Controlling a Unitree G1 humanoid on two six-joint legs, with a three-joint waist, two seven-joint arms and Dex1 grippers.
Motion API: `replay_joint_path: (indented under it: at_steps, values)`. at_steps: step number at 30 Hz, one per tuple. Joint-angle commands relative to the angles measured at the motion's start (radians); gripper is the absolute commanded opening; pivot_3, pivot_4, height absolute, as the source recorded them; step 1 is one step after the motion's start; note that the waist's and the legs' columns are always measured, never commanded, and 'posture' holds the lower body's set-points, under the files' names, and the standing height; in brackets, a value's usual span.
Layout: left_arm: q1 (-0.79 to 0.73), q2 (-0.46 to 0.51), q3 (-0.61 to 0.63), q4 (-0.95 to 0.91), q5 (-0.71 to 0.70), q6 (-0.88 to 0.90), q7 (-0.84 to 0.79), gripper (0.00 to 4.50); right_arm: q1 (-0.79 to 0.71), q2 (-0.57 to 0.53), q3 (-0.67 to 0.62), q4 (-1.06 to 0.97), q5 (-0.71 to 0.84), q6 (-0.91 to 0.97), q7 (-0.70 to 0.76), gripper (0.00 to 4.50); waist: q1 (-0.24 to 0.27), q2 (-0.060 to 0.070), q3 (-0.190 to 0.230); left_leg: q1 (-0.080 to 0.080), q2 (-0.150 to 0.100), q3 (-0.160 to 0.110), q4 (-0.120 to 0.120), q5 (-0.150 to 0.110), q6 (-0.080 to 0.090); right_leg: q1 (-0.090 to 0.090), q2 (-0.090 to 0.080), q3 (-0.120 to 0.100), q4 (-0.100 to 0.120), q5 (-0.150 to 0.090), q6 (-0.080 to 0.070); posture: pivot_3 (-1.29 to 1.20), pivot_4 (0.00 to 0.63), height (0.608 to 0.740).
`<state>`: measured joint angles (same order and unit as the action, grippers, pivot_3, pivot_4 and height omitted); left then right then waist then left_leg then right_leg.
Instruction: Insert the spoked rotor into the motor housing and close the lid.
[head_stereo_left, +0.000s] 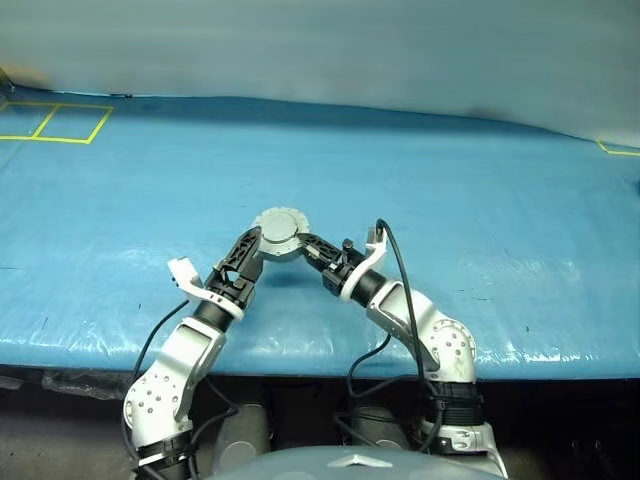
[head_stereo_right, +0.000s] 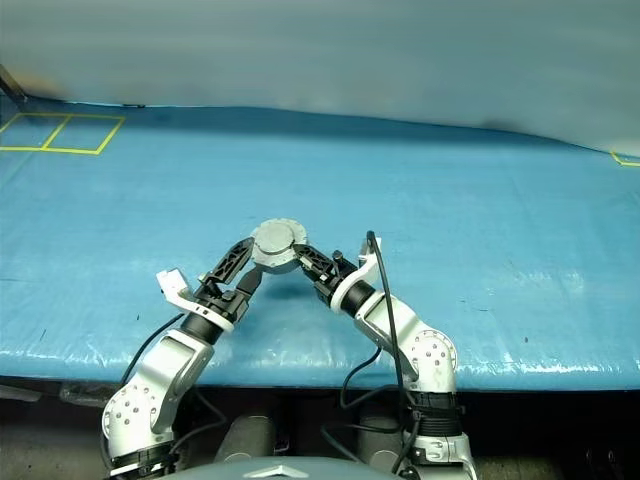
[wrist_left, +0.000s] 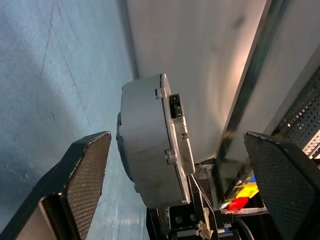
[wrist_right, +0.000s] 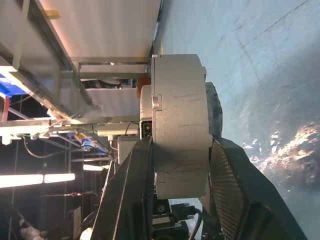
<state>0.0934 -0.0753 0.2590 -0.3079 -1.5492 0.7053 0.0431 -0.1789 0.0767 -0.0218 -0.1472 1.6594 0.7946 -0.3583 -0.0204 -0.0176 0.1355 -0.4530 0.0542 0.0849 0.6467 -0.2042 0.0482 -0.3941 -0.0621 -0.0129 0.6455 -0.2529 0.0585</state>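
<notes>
Grey motor housing (wrist_right: 180, 120) in right pincer (wrist_right: 177, 165)

Blue plastic-covered table (head_stereo_left: 480, 220) with yellow tape squares (head_stereo_left: 55, 122), pale wall (head_stereo_left: 350, 45) behind

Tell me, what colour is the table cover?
Blue table cover, best in the left eye view.
</notes>
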Motion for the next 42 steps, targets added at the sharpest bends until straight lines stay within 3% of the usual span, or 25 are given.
replay_joint_path:
  at_steps: [1, 10, 13, 18, 23, 24, 28, 33, 36, 42]
  values:
    - [0.013, -0.081, -0.048, 0.002, -0.040, -0.035, -0.005, 4.50, -0.013, 0.059, 0.039, -0.090, 0.069, -0.008, 0.008, 1.23, 0.000, 0.000, 0.000, 0.000, 0.000, 0.000, 0.000, 0.000, 0.000, 0.000, 0.000, 0.000, 0.000, 0.000, 0.000, 0.00, 0.150, 0.740]
    - [-0.005, -0.073, -0.078, 0.015, -0.091, -0.108, -0.038, 4.50, 0.002, 0.033, 0.077, -0.102, 0.102, -0.012, -0.005, 1.23, 0.000, 0.000, 0.000, 0.000, 0.000, 0.000, 0.000, 0.000, 0.000, 0.000, 0.000, 0.000, 0.000, 0.000, 0.000, 0.00, 0.150, 0.740]
    - [-0.013, -0.075, -0.085, 0.016, -0.122, -0.132, -0.024, 3.91, 0.007, 0.025, 0.078, -0.103, 0.100, -0.011, -0.003, 1.23, 0.000, 0.000, 0.000, 0.000, 0.000, 0.000, 0.000, 0.000, 0.000, 0.000, 0.000, 0.000, 0.000, 0.000, 0.000, 0.00, 0.150, 0.740]
    - [-0.019, -0.057, -0.105, 0.007, -0.157, -0.147, 0.001, 2.30, 0.009, -0.001, 0.087, -0.124, 0.027, -0.011, 0.030, 1.23, 0.000, 0.000, 0.000, -0.001, 0.000, 0.000, 0.000, 0.000, 0.000, 0.000, 0.000, 0.000, 0.000, 0.000, 0.000, 0.00, 0.150, 0.740]
    - [-0.010, -0.045, -0.115, 0.004, -0.163, -0.159, 0.042, 2.32, 0.028, -0.021, 0.088, -0.159, -0.055, -0.018, 0.085, 1.23, 0.002, 0.000, 0.000, -0.001, 0.000, 0.000, 0.001, 0.000, 0.001, 0.000, 0.000, 0.000, 0.000, 0.000, 0.000, 0.00, 0.150, 0.740]
    - [-0.012, -0.041, -0.116, 0.004, -0.158, -0.161, 0.044, 2.32, 0.037, -0.028, 0.080, -0.165, -0.063, -0.022, 0.091, 1.75, 0.002, 0.000, 0.000, -0.001, 0.000, 0.000, 0.001, 0.000, 0.001, 0.000, 0.000, 0.000, 0.000, 0.000, 0.000, 0.00, 0.150, 0.740]
    - [-0.051, -0.014, -0.104, 0.027, -0.130, -0.175, 0.061, 2.32, 0.076, -0.093, 0.053, -0.207, -0.135, -0.031, 0.135, 2.79, 0.006, 0.000, 0.000, -0.001, -0.001, 0.000, 0.001, 0.000, 0.001, 0.000, 0.000, 0.000, -0.001, 0.000, 0.000, 0.00, 0.150, 0.740]
    - [-0.155, 0.045, -0.060, 0.116, -0.081, -0.174, 0.070, 2.32, 0.124, -0.279, 0.101, -0.288, -0.438, -0.057, 0.259, 4.47, 0.011, 0.000, 0.000, -0.001, -0.002, 0.000, 0.002, 0.000, 0.002, -0.001, 0.000, 0.000, -0.001, 0.000, 0.000, 0.00, 0.150, 0.740]
    - [-0.273, 0.100, -0.030, 0.229, -0.026, -0.162, 0.063, 2.32, 0.167, -0.337, 0.128, -0.296, -0.641, -0.146, 0.333, 4.50, 0.012, 0.000, 0.000, -0.001, -0.003, 0.000, 0.002, 0.001, 0.002, 0.001, 0.001, 0.000, -0.001, 0.000, 0.000, 0.00, 0.150, 0.740]
    - [-0.511, 0.190, 0.030, 0.506, 0.095, -0.144, 0.000, 2.32, 0.205, -0.442, 0.312, -0.307, -1.068, -0.307, 0.447, 4.50, 0.011, -0.001, 0.000, -0.001, -0.008, 0.001, 0.002, 0.001, 0.002, 0.000, 0.001, 0.001, -0.001, 0.002, 0.002, 0.00, 0.150, 0.740]
